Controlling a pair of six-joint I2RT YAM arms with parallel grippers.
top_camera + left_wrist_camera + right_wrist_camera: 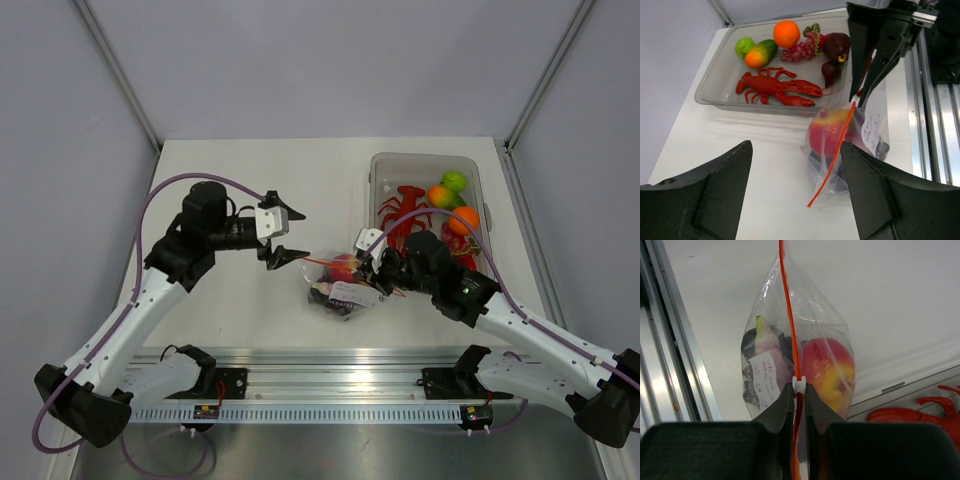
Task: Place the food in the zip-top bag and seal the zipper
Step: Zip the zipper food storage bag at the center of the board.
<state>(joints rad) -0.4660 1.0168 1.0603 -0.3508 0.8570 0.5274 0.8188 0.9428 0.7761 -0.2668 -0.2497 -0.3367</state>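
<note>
Left gripper point(288, 233) jaws wide open, empty, just left of zip-top bag point(342, 283). Right gripper point(798, 390) pinched tight on zipper point(788, 315) at bag's right end.

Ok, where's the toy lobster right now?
In the top view, the lobster lies in the clear tub at right rear, left of the orange.

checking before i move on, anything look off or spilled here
Nothing is spilled or damaged. One oddity: the right gripper is pinching the zipper of the bag, yet the lobster, orange and grapes lie in the tub, outside the bag.
</note>
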